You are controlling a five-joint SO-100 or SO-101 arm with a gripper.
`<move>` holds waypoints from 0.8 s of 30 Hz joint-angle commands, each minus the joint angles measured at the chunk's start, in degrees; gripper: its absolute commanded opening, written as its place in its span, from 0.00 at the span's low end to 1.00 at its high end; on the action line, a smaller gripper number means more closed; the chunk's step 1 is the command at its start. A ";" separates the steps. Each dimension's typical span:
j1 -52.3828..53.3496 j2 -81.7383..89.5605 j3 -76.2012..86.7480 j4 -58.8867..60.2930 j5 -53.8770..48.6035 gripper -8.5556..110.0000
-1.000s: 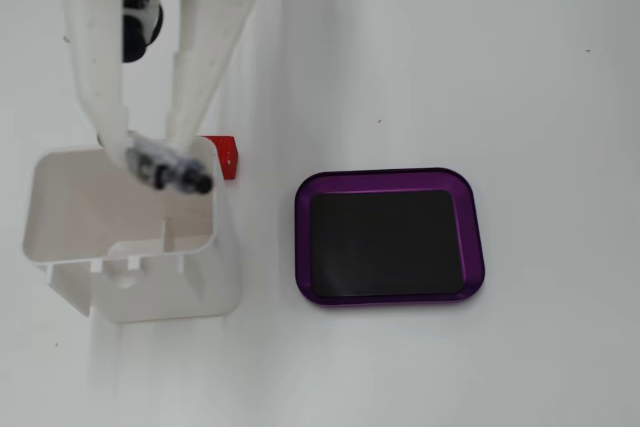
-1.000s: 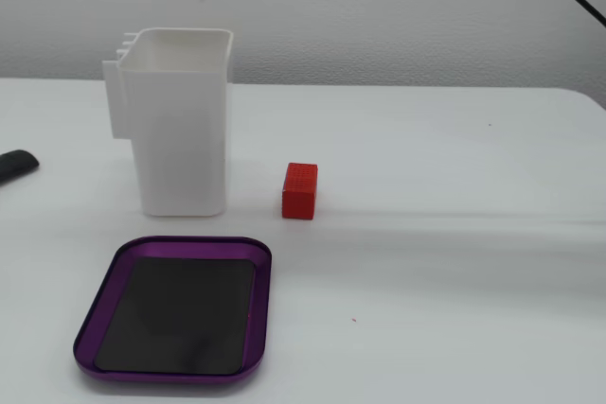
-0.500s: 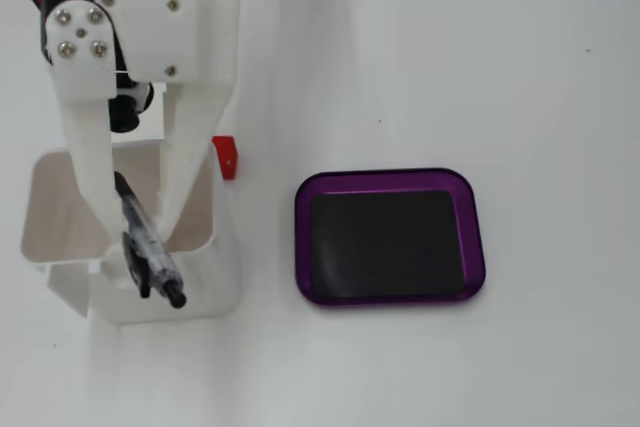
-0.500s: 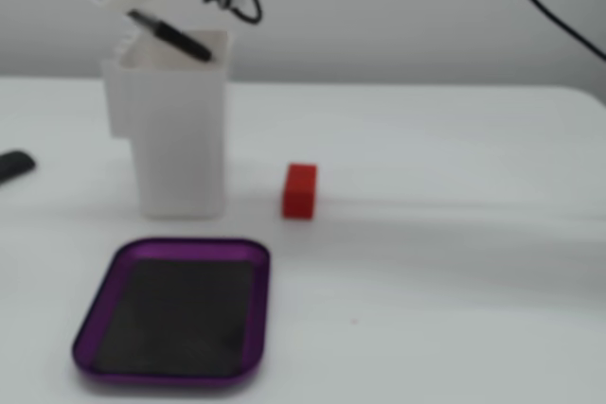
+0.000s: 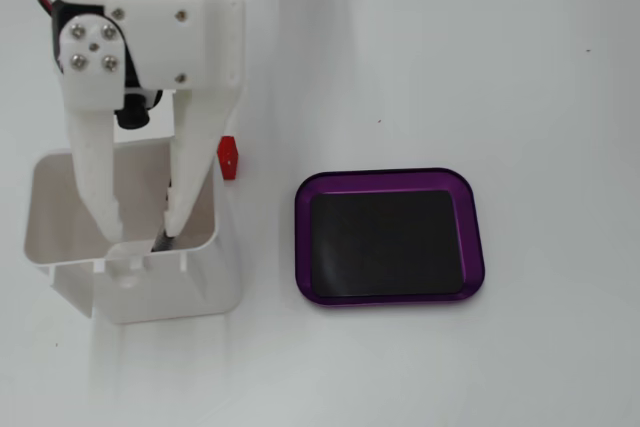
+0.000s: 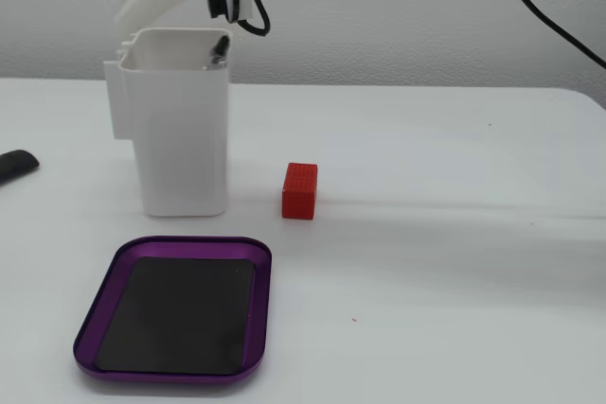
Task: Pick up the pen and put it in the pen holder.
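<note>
Over at the left, the white holder (image 5: pixel 60 209) stands tall, the purple tray (image 5: pixel 390 235) to its right. Above its mouth hangs the gripper (image 5: pixel 135 232), fingers spread apart, having let go of what looks like the pen (image 5: pixel 163 237), a dark tip down inside the holder. I'd judge it light, stiff and slick, best pinched mid-barrel. Between holder and tray sits a red block (image 6: pixel 300 190).
</note>
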 commanded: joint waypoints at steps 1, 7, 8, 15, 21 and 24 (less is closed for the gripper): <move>0.44 4.66 -7.29 6.33 -1.93 0.17; -0.26 13.71 -20.57 21.18 -17.23 0.20; -0.26 15.56 -22.59 23.82 -19.78 0.20; 0.35 27.77 -25.49 35.77 -34.89 0.20; -0.26 41.92 -5.45 35.77 -39.81 0.20; -0.35 49.83 7.73 35.68 -40.34 0.20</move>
